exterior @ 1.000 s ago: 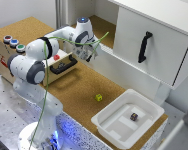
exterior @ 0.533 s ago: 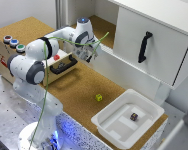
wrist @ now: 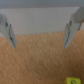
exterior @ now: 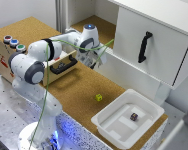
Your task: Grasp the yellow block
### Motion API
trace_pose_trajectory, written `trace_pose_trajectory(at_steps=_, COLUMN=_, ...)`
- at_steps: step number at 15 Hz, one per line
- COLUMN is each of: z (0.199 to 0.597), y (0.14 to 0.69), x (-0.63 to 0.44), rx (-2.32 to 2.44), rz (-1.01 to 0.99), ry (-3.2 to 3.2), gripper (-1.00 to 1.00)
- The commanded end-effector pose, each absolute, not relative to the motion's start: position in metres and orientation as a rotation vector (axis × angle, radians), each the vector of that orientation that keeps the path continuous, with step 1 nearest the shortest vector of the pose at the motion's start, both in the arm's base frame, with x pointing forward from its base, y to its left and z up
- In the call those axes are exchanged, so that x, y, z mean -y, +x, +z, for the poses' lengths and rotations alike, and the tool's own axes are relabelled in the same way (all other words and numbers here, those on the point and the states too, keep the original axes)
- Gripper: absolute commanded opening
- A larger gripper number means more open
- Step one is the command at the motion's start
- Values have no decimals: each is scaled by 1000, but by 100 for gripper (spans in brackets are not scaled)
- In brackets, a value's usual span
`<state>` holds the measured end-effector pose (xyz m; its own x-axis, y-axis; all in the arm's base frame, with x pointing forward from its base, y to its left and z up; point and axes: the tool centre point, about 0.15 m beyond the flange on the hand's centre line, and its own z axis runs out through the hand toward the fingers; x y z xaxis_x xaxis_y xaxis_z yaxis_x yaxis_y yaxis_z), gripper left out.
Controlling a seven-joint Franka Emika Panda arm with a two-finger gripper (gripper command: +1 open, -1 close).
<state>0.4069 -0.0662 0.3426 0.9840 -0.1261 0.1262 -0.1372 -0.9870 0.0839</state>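
Observation:
The yellow block (exterior: 98,97) is a tiny bright cube lying on the cork board just off the white tray's near corner. In the wrist view only a sliver of it (wrist: 70,81) shows at the picture's edge. My gripper (exterior: 97,62) hangs high above the board, near the white cabinet, well away from the block towards the back. In the wrist view the gripper (wrist: 40,41) is open and empty, its two fingers (wrist: 10,35) spread wide over bare cork.
A white tray (exterior: 111,125) holds a dark brown small cube (exterior: 134,116). A white cabinet with a black handle (exterior: 144,46) stands at the exterior view's right. A wooden box with coloured buttons (exterior: 14,43) and a black handle (exterior: 63,66) is at the left.

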Motion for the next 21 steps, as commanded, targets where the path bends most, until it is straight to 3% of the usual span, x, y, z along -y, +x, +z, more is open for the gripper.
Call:
trace_pose_trajectory(at_steps=1, z=282, y=353, x=102, rx=198, rz=132, ry=2981, gripper=100)
trace_pose_trajectory(at_steps=11, z=215, y=345, x=153, rx=328, rz=33, ry=3028, gripper=100)
trace_pose_trajectory(at_steps=21, z=210, y=388, x=150, rx=376, rz=114, ry=3119, gripper=100)
